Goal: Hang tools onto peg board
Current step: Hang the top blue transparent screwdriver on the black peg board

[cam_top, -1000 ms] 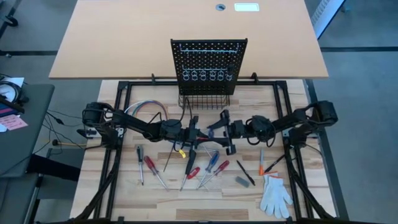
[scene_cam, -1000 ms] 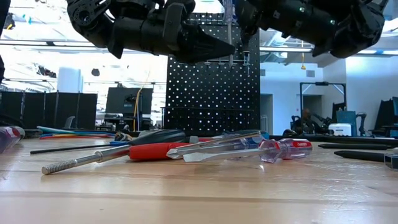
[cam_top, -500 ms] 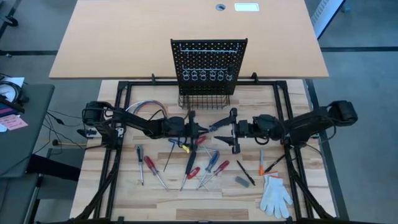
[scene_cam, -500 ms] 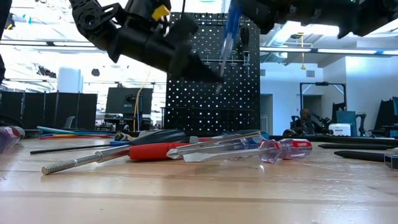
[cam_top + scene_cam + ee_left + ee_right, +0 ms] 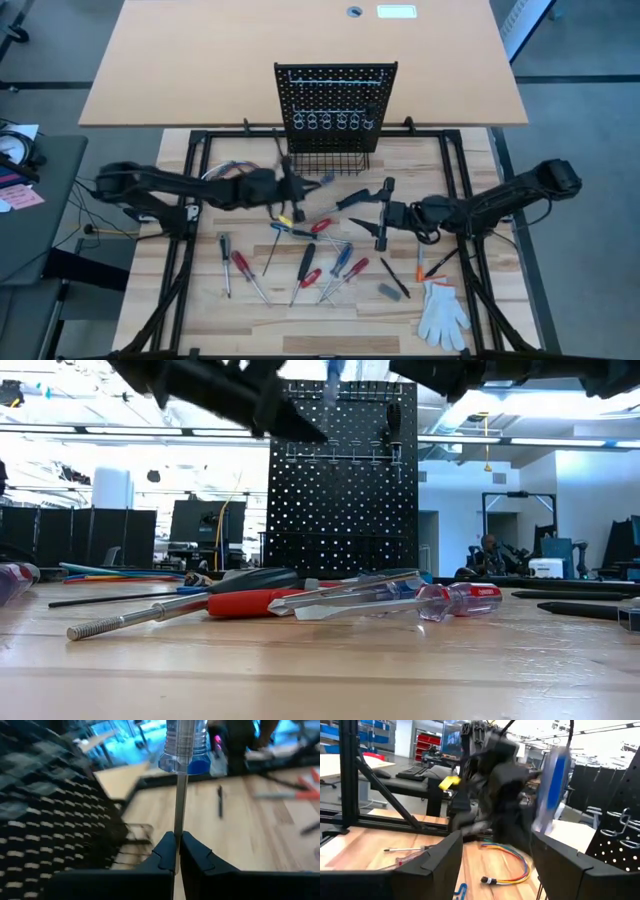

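So far, one blue-handled screwdriver (image 5: 183,750) is carried above the table (image 5: 300,320) near the peg board (image 5: 335,100), clenched by its shaft in the left pincer (image 5: 176,852). About ten tools (image 5: 305,262) are left lying. The right pincer (image 5: 492,852) is released, empty.

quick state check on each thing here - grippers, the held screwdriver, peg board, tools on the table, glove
left gripper: shut on the blue screwdriver's shaft, raised near the peg board
blue screwdriver: held, off the table
right gripper: open, empty, above the table
peg board: upright, rightmost silver ring holding a black-handled screwdriver
loose tools: lying flat on the table
white glove: lying flat, untouched
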Robot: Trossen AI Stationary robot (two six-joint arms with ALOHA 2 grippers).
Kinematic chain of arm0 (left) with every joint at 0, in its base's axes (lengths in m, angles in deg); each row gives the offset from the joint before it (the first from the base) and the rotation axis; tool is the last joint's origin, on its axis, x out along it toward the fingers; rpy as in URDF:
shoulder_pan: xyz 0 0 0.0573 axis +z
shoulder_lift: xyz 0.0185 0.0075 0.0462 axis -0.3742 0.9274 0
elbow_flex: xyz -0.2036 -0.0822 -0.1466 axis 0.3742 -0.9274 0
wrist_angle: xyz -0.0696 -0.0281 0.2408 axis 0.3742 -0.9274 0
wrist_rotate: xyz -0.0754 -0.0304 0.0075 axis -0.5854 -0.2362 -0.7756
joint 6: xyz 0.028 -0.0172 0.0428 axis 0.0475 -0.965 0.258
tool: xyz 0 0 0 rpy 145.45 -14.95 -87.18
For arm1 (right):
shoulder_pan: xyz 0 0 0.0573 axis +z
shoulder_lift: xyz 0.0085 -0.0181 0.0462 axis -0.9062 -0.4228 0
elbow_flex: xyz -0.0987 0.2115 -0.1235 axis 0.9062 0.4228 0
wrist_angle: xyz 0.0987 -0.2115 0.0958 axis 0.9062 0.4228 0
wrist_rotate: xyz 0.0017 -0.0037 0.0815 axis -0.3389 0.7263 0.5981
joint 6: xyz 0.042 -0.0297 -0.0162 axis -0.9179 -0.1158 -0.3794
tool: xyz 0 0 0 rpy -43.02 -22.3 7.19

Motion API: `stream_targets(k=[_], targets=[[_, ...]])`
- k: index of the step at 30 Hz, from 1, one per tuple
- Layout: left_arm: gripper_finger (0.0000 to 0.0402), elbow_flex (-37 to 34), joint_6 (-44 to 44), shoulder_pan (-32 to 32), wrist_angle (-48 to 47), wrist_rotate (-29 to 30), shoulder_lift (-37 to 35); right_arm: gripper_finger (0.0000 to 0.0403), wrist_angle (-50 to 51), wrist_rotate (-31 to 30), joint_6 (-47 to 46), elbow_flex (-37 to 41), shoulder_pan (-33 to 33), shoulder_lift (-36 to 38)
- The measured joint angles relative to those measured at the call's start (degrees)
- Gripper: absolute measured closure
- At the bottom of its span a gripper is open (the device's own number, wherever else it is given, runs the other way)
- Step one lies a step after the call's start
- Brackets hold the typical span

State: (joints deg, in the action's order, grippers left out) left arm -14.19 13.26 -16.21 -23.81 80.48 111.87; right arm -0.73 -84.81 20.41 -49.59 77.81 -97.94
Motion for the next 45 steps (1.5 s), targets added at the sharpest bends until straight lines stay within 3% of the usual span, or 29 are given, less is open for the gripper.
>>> stream_targets(k=[4, 8, 15, 20, 24, 29, 45], targets=[[0.0401, 1.33, 0.05, 4.29, -1.70, -2.99, -6.17, 0.0166, -0.78, -0.02, -0.15, 0.00, -0.84, -1.35], [0.0401, 8.35, -0.48, 9.31, -11.72, -6.28, -8.59, 0.0166, -1.85, 0.00, -1.80, 0.00, -2.08, -2.39], [0.0401, 22.35, -0.64, 17.76, -23.01, -13.72, -6.65, 0.0166, -1.66, -0.02, -3.61, 0.00, -3.27, -2.39], [0.0401, 27.57, -4.11, 24.82, -24.56, -19.05, -3.76, 0.0166, -0.71, 0.00, -3.79, -0.01, -3.13, -2.39], [0.0401, 29.03, -7.29, 30.06, -25.05, -23.55, -0.80, 0.0166, -0.39, 0.00, -3.79, 0.00, -3.07, -2.39], [0.0401, 29.48, -8.51, 33.43, -25.03, -25.00, 2.72, 0.0166, 0.04, 0.00, -3.78, 0.00, -3.07, -2.39], [0.0401, 29.63, -10.45, 34.24, -24.20, -25.02, 4.29, 0.0165, 1.61, 0.00, -4.23, -0.02, -3.07, -2.39]])
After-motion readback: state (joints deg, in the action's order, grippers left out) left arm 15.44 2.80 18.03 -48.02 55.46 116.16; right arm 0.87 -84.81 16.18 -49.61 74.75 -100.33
